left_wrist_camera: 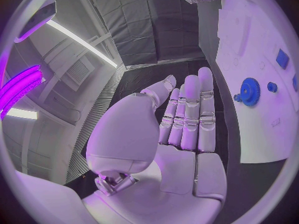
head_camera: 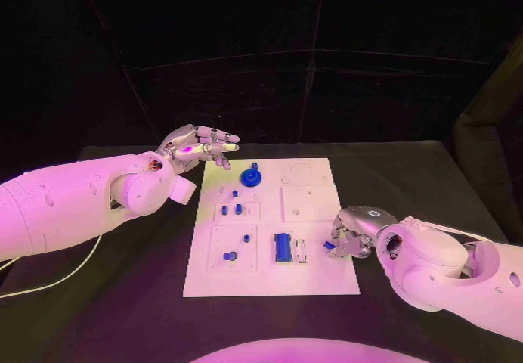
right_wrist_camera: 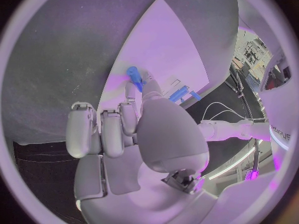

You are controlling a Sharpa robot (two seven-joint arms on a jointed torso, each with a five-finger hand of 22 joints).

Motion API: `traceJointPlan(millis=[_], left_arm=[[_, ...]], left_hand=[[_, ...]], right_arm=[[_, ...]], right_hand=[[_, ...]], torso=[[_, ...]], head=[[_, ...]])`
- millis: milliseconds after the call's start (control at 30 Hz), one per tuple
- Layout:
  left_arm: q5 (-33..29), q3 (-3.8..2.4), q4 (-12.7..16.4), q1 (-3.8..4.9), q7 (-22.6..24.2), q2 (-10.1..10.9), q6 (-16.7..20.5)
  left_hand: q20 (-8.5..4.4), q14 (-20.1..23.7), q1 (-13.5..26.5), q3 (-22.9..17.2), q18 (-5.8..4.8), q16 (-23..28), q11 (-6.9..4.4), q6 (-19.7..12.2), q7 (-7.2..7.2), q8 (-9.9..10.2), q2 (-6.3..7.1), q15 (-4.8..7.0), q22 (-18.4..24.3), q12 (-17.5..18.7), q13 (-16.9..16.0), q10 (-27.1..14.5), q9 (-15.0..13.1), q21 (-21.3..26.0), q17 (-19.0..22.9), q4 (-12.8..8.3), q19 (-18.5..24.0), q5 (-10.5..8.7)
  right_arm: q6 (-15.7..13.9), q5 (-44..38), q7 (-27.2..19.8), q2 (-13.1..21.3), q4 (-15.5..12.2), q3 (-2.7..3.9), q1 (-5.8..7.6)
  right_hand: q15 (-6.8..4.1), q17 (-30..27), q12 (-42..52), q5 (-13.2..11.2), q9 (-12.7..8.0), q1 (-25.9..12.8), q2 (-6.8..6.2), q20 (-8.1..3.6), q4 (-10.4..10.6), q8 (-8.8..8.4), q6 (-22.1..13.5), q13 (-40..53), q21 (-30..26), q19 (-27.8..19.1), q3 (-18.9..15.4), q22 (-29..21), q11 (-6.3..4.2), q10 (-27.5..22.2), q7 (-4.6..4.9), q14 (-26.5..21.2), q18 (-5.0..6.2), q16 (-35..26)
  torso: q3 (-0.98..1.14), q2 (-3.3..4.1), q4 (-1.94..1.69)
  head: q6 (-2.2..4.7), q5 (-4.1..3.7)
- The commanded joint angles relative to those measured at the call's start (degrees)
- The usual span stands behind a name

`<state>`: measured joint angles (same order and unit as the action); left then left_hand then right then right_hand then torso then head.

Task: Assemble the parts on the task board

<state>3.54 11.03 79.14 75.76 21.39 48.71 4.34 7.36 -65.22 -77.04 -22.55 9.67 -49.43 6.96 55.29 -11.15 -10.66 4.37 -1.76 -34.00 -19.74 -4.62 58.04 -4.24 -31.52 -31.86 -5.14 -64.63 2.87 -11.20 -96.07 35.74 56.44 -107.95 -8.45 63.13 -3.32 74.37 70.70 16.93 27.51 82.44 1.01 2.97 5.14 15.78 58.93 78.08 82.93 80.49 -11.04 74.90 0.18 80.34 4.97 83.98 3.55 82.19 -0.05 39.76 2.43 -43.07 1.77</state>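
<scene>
Head view, black table (head_camera: 131,302), white task board (head_camera: 316,280), left hand (head_camera: 199,146) spread (empty), right hand (head_camera: 351,236) pinching blue part (head_camera: 329,245)

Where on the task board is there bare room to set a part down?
Bare patches: the task board's near edge, and its far right corner beyond the right hand. Crowded: the left column from the blue gear down to the blue block.

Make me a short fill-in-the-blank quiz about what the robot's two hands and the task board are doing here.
1. The right hand pinches a small ____ part at the task board's edge.
2. The left hand holds ____, fingers apart.
3. The blue gear sits on the board nearer the ____ hand.

Missing words: blue; nothing; left
</scene>
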Motion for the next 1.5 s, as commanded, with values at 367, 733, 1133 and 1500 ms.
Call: traceJointPlan(millis=[367,733,1133,1500], left_arm=[[-0.1,-0.04,0.1,0.06,0.2,0.0,-0.7],[-0.1,-0.03,0.0,0.06,0.1,-0.1,-0.8],[-0.1,-0.02,0.0,0.06,0.0,-0.2,-0.8],[-0.1,-0.02,0.1,0.07,0.1,-0.3,-0.8]], left_hand=[[0.00,0.2,0.2,0.3,0.76,0.2,0.01,-0.4,-0.09,0.2,-0.39,-0.15,0.1,-0.3,0.1,-0.3,0.1,0.3,0.1,0.1,0.4,-0.11],[-0.01,0.2,0.1,0.4,0.77,0.3,-0.02,-0.4,-0.06,0.2,-0.47,-0.12,0.2,-0.4,0.1,-0.3,0.1,0.4,0.2,0.0,0.3,-0.11],[-0.01,0.2,0.1,0.4,0.77,0.3,-0.02,-0.4,-0.06,0.2,-0.47,-0.12,0.2,-0.4,0.1,-0.3,0.1,0.4,0.2,0.0,0.3,-0.11],[-0.01,0.2,0.1,0.4,0.77,0.3,-0.02,-0.4,-0.06,0.2,-0.47,-0.12,0.2,-0.4,0.1,-0.3,0.1,0.4,0.2,0.0,0.3,-0.11]], right_arm=[[-2.0,9.4,-1.6,2.0,-0.8,-0.69,-0.75],[-9.6,19.2,-4.5,3.0,-2.7,-0.65,-0.70],[-13.2,22.9,-4.5,2.2,-3.2,-0.63,-0.67],[-15.9,24.3,-4.1,-0.4,-2.1,-0.62,-0.66]], right_hand=[[-0.17,0.0,-0.8,2.4,-5.7,2.0,1.66,-0.03,-1.9,-1.75,0.0,-4.0,-0.1,-0.1,16.2,1.5,-0.12,-0.5,0.01,3.1,-0.29,-0.2],[-0.05,-0.1,-0.6,2.0,-4.9,-5.0,-4.52,0.17,-3.3,-2.22,0.3,-3.8,-0.1,-0.1,30.8,1.5,0.25,-0.2,0.20,3.1,-0.24,-0.4],[-0.12,0.1,0.0,2.6,-4.2,-8.8,-6.49,0.16,-3.3,-1.88,0.8,-3.5,-0.1,0.0,32.6,1.6,0.12,0.3,-0.08,3.1,-0.25,-0.4],[-0.94,0.8,0.0,7.6,-2.9,-14.1,-6.89,-0.57,-0.7,-0.33,2.8,-3.6,0.2,0.5,31.0,2.3,-0.92,0.9,-1.37,3.3,-0.39,0.0]], torso=[[-0.05,-0.05,-0.09],[-0.03,0.08,-0.05],[0.03,0.04,0.02],[0.02,0.13,-0.11]], head=[[-0.18,0.03],[0.26,0.91],[-0.18,0.70],[-0.29,0.92]])
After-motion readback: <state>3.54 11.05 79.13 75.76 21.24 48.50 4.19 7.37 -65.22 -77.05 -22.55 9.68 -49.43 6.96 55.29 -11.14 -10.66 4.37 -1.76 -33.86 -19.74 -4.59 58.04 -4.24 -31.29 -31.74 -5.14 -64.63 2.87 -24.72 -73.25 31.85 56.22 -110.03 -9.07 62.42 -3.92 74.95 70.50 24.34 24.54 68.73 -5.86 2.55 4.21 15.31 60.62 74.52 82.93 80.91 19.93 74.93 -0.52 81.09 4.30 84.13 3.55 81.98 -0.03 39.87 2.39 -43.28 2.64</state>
